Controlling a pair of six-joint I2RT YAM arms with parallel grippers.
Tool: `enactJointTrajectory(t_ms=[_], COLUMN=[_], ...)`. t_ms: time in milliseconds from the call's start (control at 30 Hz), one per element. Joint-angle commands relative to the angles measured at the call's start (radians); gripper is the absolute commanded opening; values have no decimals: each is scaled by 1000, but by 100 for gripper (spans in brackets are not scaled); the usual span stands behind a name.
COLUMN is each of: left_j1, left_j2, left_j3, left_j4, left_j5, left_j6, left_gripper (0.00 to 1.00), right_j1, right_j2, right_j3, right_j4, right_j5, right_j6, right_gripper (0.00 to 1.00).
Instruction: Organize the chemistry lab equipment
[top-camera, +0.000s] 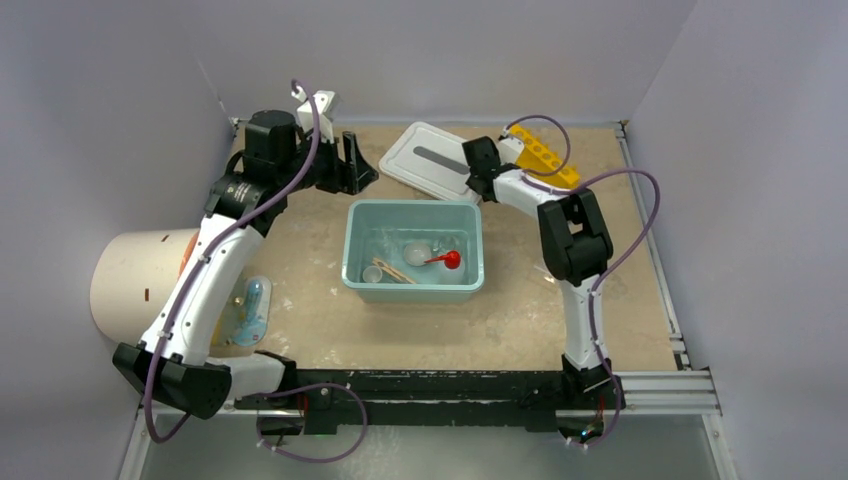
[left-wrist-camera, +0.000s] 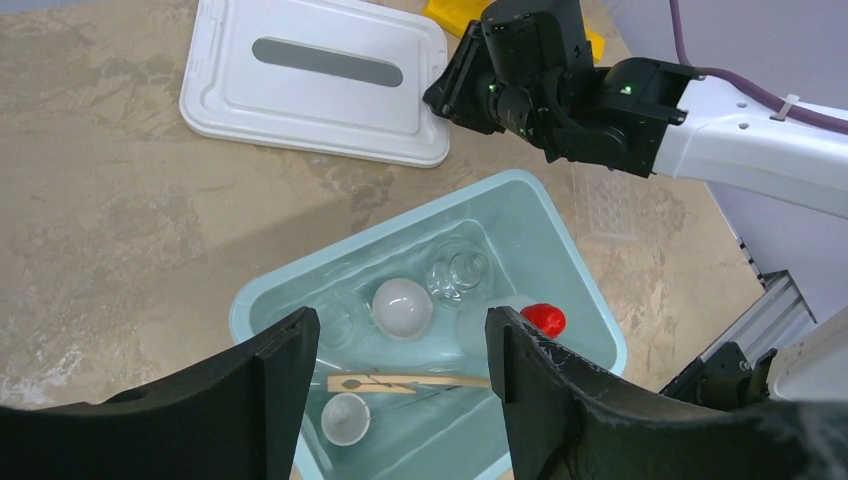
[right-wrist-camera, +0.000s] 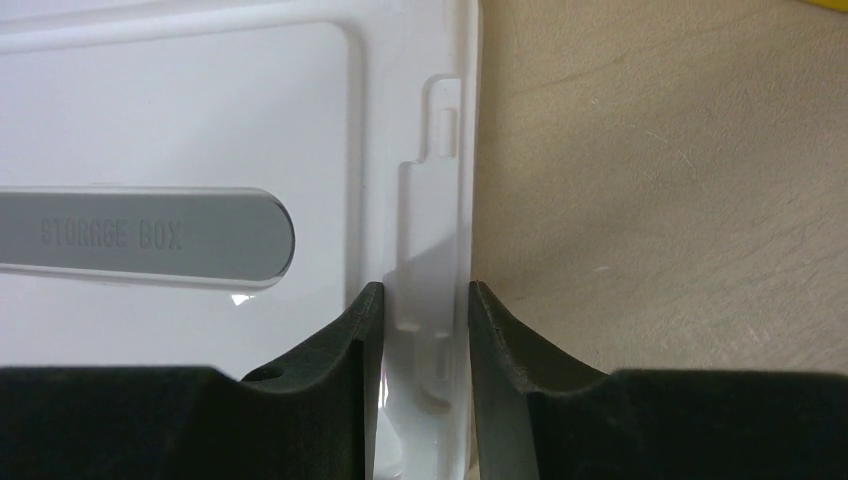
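Your left gripper (left-wrist-camera: 400, 325) hides the near corner of the teal tub (left-wrist-camera: 565, 260); the clear pieces (left-wrist-camera: 455, 270) inside blur together. The white lid (right-wrist-camera: 200, 110) runs off your right wrist view.

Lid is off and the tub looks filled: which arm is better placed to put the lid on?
Right. The right fingers grip the lid's rim, beside the tub. The left fingers hang open over the tub, apart from the lid.
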Motion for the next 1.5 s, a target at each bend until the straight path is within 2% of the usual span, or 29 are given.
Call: enactJointTrajectory(t_ms=[0,567,1033,1467], left_j1=[-3,-3,-3,-3], left_j2=[-38,-62,-56,-22], left_j3=[-11,-26,-11,126], left_j4=[36,40,44,-11], left_j5=[-3,-22,-47,-110], left_j6=[7,14,13,-21], left_gripper=[62,62,63,63], right_j1=[0,0,1,14], right_j2=[-103,-199,-342,-618], right_j3=[53,73,39,-206], right_j4=[3,40,78,127], right_j5=[-11,-46,-94,-234], right_j6=[-15,-43,-97,-178], right_gripper=[0,0,0,0])
